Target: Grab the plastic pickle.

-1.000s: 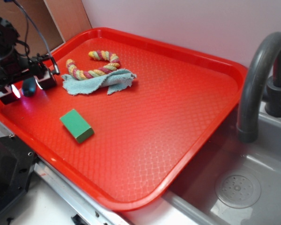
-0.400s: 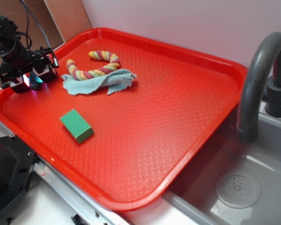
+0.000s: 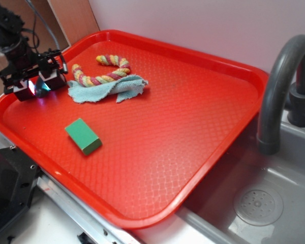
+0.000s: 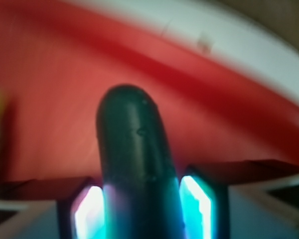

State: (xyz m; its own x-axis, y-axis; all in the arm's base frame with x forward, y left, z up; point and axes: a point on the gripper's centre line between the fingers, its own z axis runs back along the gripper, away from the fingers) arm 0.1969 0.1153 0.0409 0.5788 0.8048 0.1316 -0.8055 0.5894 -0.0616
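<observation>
Plastic pickle [image 4: 137, 169], a small dark teal-green oblong capsule of smooth plastic with rounded ends, sits between the jaws of the black robot gripper [image 3: 36, 86]. In the wrist view the two glowing finger pads [image 4: 88, 211] press against its left and right sides, so the jaws are clamped on the capsule. Its rounded end projects forward beyond the fingertips. In the exterior view only a small teal patch of the pickle [image 3: 41, 86] is visible between the fingers. Whether it touches the tray beneath cannot be determined.

The jaws stand over the left corner of the large red textured plastic tray [image 3: 193, 117], close to its raised rim.

Just to the right of the jaws lies a crumpled light blue cloth [image 3: 104, 89]. A twisted multicoloured rope [image 3: 102, 71] in yellow, pink and green lies curled on the cloth's far edge, touching it.

Nearer the camera than the jaws, and slightly to their right, a bright green rectangular block [image 3: 83, 135] lies flat on the tray, apart from both the jaws and the cloth.

Well to the right of the jaws, beyond the tray's edge, a grey curved faucet [image 3: 279, 86] rises over a grey sink basin [image 3: 274, 193] with a round drain [image 3: 257, 207].
</observation>
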